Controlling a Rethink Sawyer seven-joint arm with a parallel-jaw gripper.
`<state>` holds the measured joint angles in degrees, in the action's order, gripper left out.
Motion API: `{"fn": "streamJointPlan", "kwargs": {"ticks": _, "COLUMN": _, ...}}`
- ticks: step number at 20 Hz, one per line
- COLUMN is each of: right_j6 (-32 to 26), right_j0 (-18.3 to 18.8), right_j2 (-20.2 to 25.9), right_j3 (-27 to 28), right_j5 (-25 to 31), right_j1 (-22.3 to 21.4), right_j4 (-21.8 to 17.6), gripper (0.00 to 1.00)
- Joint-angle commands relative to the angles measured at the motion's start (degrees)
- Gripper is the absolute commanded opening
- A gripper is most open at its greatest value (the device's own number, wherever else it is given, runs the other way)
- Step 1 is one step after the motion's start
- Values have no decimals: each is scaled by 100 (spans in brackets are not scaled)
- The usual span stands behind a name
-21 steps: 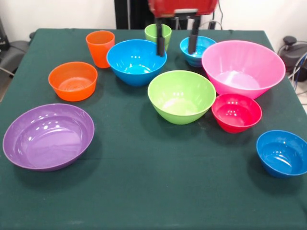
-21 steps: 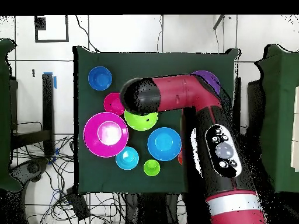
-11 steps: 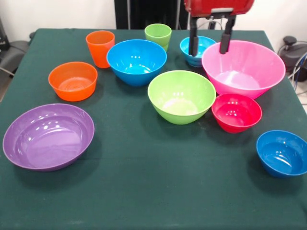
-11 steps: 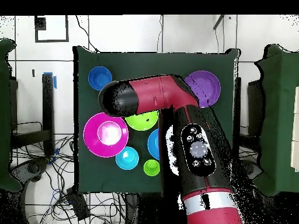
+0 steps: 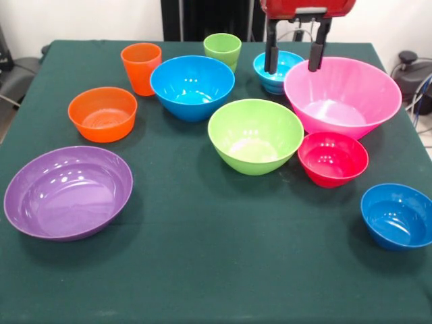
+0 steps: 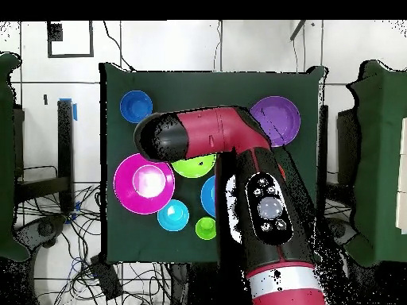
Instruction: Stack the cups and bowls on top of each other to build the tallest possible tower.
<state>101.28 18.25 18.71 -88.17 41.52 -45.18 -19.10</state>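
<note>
My gripper [image 5: 291, 68] hangs open and empty at the back right, one finger before the small blue bowl [image 5: 282, 73], the other over the far rim of the huge pink bowl [image 5: 341, 94]. The orange cup [image 5: 141, 67] and green cup [image 5: 222, 48] stand upright at the back. The large blue bowl [image 5: 192, 86], lime bowl [image 5: 255, 135], red bowl [image 5: 332, 158], orange bowl [image 5: 102, 113], purple bowl [image 5: 67, 191] and a second small blue bowl [image 5: 397, 216] sit apart on the cloth. Nothing is stacked. From overhead the arm [image 6: 215, 139] hides the gripper and the red bowl.
A dark green cloth [image 5: 202, 256] covers the table, and its near half holds only the purple bowl and one small blue bowl. Overhead, the pink bowl [image 6: 143, 183], purple bowl [image 6: 277, 119] and a small blue bowl [image 6: 136, 106] show beside the arm. Cables lie beyond the table's edges.
The gripper has shifted from between the green cup and small blue bowl to over the pink bowl's far rim, staying open. In the last half second it barely moved. No bowl or cup shifted.
</note>
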Motion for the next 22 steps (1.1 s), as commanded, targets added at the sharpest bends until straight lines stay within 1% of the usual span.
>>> {"fn": "streamJointPlan", "kwargs": {"ticks": 1, "right_j6": 611, "right_j0": -95, "right_j2": -151, "right_j3": -382, "right_j5": 43, "right_j1": 64, "right_j4": 41, "gripper": 100}}
{"fn": "streamJointPlan", "kwargs": {"ticks": 5, "right_j6": 559, "right_j0": -146, "right_j2": -176, "right_j3": -286, "right_j5": 246, "right_j1": 8, "right_j4": 104, "gripper": 100}}
{"fn": "streamJointPlan", "kwargs": {"ticks": 7, "right_j6": 565, "right_j0": -153, "right_j2": -174, "right_j3": -308, "right_j5": 240, "right_j1": 0, "right_j4": 131, "gripper": 100}}
{"fn": "streamJointPlan", "kwargs": {"ticks": 10, "right_j6": 745, "right_j0": -262, "right_j2": -302, "right_j3": -552, "right_j5": 30, "right_j1": -147, "right_j4": 83, "gripper": 100}}
{"fn": "streamJointPlan", "kwargs": {"ticks": 15, "right_j6": 934, "right_j0": -374, "right_j2": -415, "right_j3": -1047, "right_j5": -260, "right_j1": -340, "right_j4": 120, "gripper": 100}}
{"fn": "streamJointPlan", "kwargs": {"ticks": 22, "right_j6": 964, "right_j0": -495, "right_j2": -520, "right_j3": -1202, "right_j5": -348, "right_j1": -444, "right_j4": 174, "gripper": 100}}
